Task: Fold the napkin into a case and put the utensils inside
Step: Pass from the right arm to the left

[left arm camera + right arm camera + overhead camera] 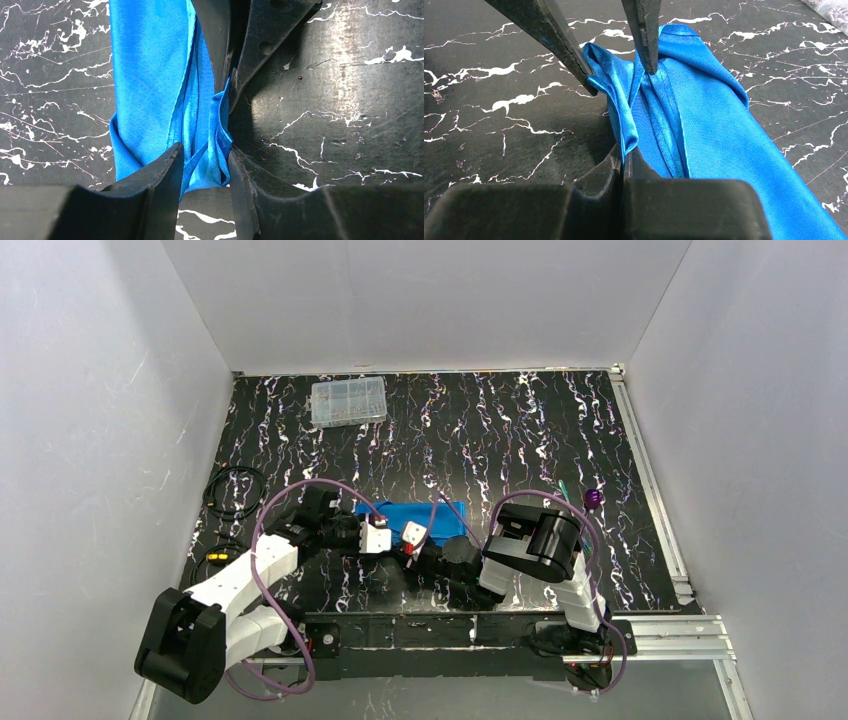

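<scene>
Left gripper (204,167): my two fingers (160,185) stood partly apart, straddling the bunched end of the napkin (150,75). Crumpled folds filled the gap and touched both inner faces. I could not tell whether I was squeezing them or only bracketing them.
Right gripper (624,157): my jaws were pressed together with no gap showing, clamped on one raised fold at the same end of the cloth.
Both grippers: they met nose to nose over that end, my right tips just beside my left ones, each pair showing in the other's wrist view.
Napkin: bright blue and slightly shiny, folded into a long narrow band. It lay on the black marbled table (500,430) just ahead of my bases, pleated and lifted a little where I had it.
Utensils (590,498): a purple piece and a thin green one lay on the table to the right of the cloth, well apart from it, and neither gripper touched them.
Clear box (348,401): it sat by the far edge, left of centre, well apart from the napkin.
</scene>
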`<state>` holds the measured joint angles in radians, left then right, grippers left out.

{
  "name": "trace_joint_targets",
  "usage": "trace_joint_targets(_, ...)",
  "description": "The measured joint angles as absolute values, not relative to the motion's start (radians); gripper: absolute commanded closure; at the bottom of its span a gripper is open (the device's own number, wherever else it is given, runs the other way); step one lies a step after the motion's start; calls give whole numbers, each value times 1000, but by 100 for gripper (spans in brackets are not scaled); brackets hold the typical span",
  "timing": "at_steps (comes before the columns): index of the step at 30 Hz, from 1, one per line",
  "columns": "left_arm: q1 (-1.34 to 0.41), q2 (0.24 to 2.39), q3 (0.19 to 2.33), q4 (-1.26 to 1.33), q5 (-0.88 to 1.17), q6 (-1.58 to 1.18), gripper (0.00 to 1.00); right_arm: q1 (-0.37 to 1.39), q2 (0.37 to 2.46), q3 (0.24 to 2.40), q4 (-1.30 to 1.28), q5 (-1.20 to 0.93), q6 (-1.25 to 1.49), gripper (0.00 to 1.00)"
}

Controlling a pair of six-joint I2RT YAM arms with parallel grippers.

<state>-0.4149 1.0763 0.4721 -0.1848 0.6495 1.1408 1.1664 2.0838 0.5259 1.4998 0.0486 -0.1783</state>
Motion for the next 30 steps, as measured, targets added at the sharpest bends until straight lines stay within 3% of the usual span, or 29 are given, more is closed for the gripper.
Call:
trace_joint_targets(13, -415, 1140, 496, -221, 642, 1140, 100, 1164, 2083, 526, 1500, 45, -150, 99)
trace_joint_targets(18, -415, 1143, 519, -233, 643, 1132, 100, 1164, 2080, 526, 1502, 40, -129, 71)
trace_joint_targets(23, -415, 1146, 522, -239, 643, 1129, 100, 1164, 2069, 526, 1500, 36, -116, 52)
trace_joint_targets(30, -415, 1156, 521, -248, 643, 1130, 100, 1137, 2011, 531, 1500, -65, -93, 47)
